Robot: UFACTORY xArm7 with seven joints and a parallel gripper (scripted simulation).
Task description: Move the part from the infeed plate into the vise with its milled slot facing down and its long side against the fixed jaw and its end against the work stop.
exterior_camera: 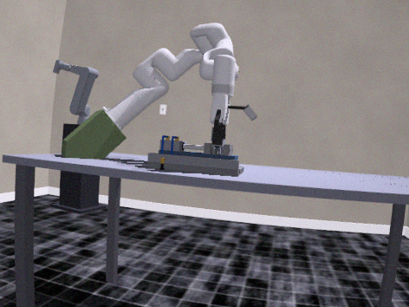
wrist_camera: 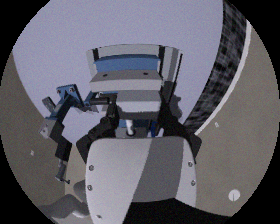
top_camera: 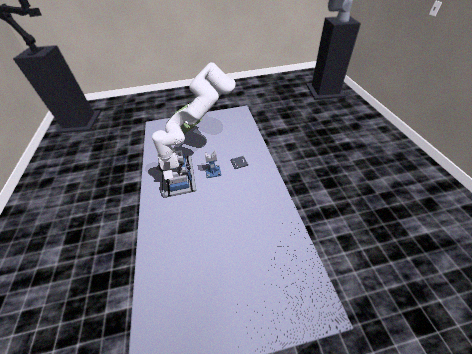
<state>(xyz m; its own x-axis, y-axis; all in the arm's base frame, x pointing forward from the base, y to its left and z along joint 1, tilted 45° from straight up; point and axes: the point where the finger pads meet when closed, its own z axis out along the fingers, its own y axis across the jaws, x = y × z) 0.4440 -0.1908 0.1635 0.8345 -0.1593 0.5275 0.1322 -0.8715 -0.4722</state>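
My gripper (exterior_camera: 218, 138) points straight down over the vise (exterior_camera: 194, 163) at the table's left side, and it also shows in the overhead view (top_camera: 176, 172). It is shut on the part (wrist_camera: 129, 96), a light grey block held between the two dark fingers in the wrist view. The part is low in the vise, between the jaws and above the blue bed (wrist_camera: 130, 66). I cannot tell whether it rests on the bars or touches the fixed jaw or the work stop. The infeed plate (top_camera: 239, 162) lies bare to the right of the vise.
The V-block (top_camera: 212, 167) on its blue base stands between the vise and the infeed plate, and shows at the left of the wrist view (wrist_camera: 64, 105). The blue air cylinder mounts (exterior_camera: 169, 144) sit at the vise's left end. The arm's green base (exterior_camera: 93, 135) is behind.
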